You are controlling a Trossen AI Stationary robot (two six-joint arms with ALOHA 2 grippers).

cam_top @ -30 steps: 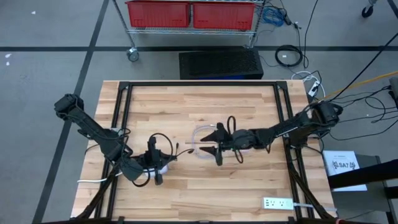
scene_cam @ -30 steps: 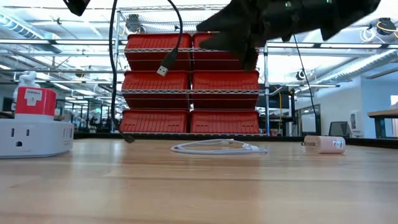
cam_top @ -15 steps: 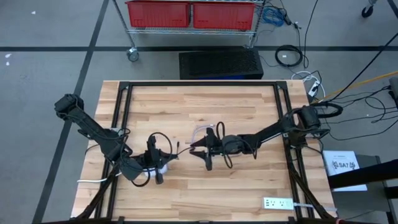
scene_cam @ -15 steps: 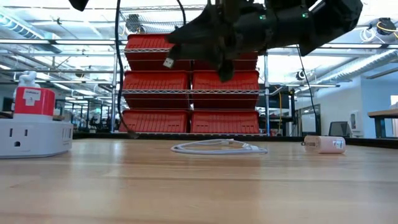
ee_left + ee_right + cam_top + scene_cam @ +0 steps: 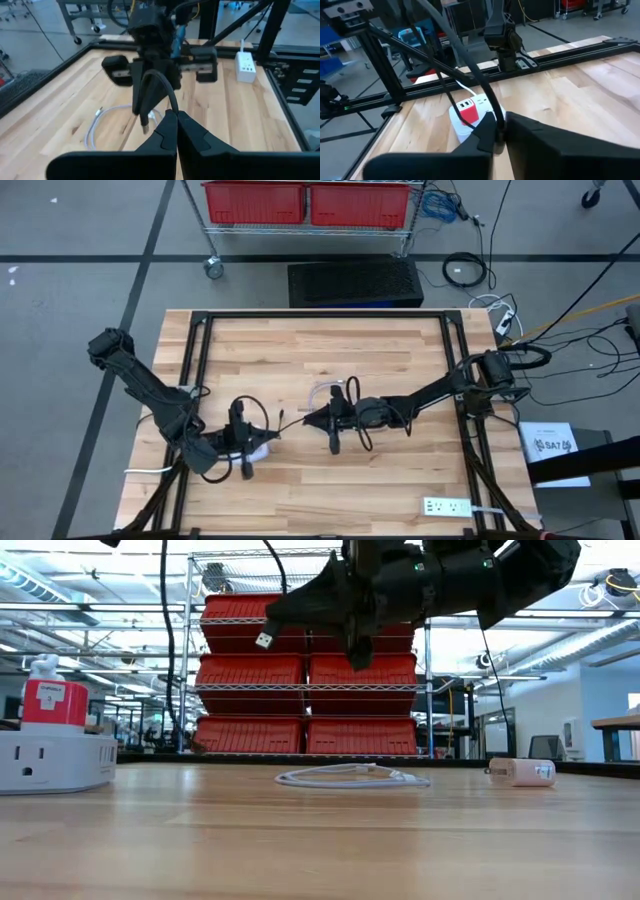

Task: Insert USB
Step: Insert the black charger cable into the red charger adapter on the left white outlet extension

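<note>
Right tool (image 5: 318, 419), shut on the black cable (image 5: 268, 562) near the tabletop's middle, we log nearest the USB plug (image 5: 265, 640), which hangs tip-down in the air; left tool (image 5: 245, 442), shut on the same cable, waits toward the left edge.

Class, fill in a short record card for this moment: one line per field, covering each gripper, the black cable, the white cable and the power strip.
left gripper: shut on black cable, held above table
right gripper: shut on black cable
black cable: hangs between both grippers, USB plug free in the air
white cable: coiled on table, untouched
power strip: on table, red charger on top
</note>
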